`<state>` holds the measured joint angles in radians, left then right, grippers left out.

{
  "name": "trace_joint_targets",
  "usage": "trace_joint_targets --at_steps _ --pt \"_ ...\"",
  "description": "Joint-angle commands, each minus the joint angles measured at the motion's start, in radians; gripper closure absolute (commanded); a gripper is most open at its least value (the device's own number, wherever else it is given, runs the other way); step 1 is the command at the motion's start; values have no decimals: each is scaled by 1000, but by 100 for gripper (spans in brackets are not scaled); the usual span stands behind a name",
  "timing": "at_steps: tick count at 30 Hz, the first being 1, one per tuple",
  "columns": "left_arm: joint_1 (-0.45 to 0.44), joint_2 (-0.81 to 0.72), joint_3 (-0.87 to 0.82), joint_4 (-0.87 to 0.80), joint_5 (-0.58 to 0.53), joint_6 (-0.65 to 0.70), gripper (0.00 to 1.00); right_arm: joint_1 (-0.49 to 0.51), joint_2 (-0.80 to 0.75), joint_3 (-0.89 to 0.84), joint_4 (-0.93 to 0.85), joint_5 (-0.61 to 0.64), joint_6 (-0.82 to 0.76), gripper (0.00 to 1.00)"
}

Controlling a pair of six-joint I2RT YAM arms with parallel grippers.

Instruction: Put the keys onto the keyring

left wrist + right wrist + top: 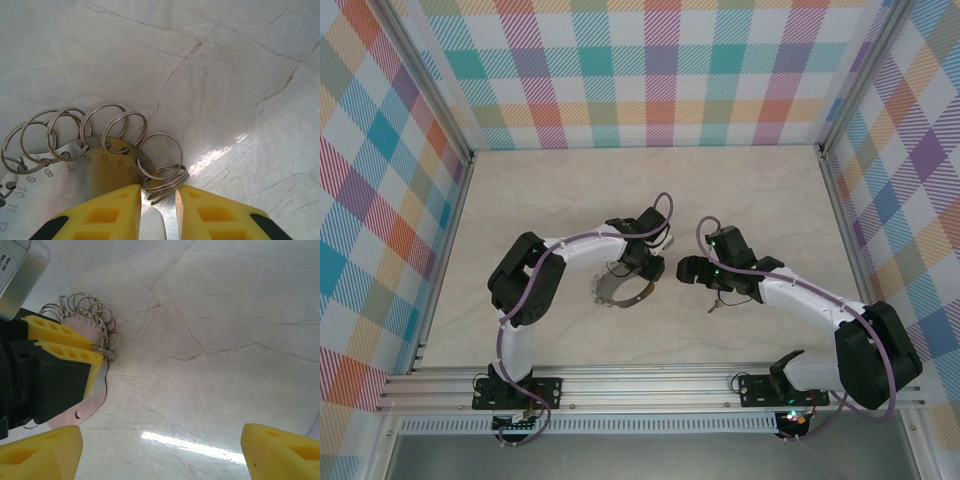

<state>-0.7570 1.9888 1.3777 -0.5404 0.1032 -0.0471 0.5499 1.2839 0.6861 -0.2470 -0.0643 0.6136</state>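
The keyring (620,290) is a thin silvery hoop-shaped plate (50,190) with numbered holes, its rim fringed with small split rings. My left gripper (157,200) sits over its right edge, the yellow fingers nearly together with a few bunched split rings (165,181) and the plate edge between the tips. From the right wrist view, the left gripper (100,351) pinches those rings at the edge of the keyring (92,400). My right gripper (685,270) hangs open just right of the left gripper (642,262), nothing between its fingers (45,455). A tiny key (718,304) lies near the right gripper.
The marble-patterned tabletop (770,200) is walled by checked panels on three sides, with metal posts at the corners. A rail (650,385) along the near edge carries both arm bases. The two arms almost meet at the table's middle.
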Motion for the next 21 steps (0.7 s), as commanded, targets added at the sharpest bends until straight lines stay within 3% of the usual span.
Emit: trace_joint_targets --at_steps 1,21 --pt "-12 16 30 3 10 9 75 -5 11 -10 18 -17 5 18" --pt "-25 -14 9 18 31 4 72 -5 22 -17 34 -26 6 18"
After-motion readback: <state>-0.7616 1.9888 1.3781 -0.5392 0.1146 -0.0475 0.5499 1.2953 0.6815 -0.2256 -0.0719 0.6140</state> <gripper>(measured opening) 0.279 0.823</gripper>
